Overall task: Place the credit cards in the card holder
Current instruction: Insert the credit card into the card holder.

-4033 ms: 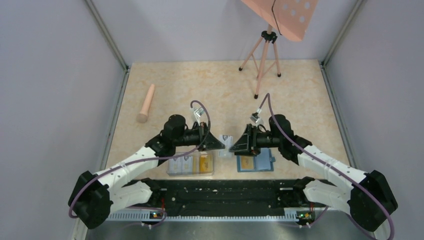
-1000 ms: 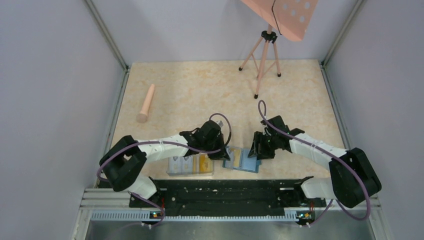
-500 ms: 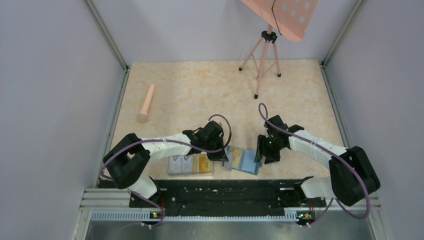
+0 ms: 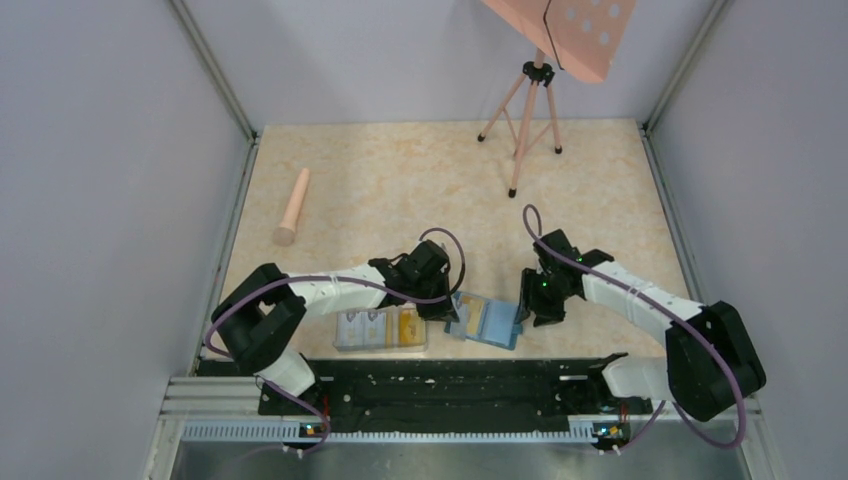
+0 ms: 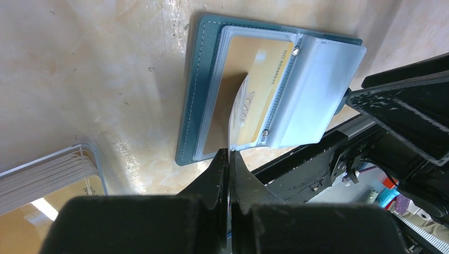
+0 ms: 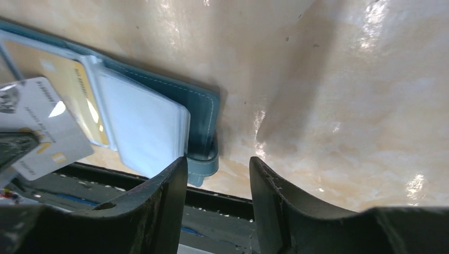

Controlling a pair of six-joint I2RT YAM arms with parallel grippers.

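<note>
The teal card holder lies open on the table near the front edge, pale inner pockets up. A yellow-orange card sits in one pocket. My left gripper is shut on a pale white card, seen edge-on, with its far end at the pocket mouth. The same card shows in the right wrist view. My right gripper is open at the holder's right end, with the snap tab by its left finger. From above, the left gripper and right gripper flank the holder.
A clear plastic box with several more cards stands left of the holder, also in the left wrist view. The black rail runs just in front. A pink cylinder and a pink tripod stand farther back.
Both arms came down from mid-table to the open holder. In the last second the right gripper slid slightly right along the holder's end, and the holder turned a little. The left gripper barely moved.
</note>
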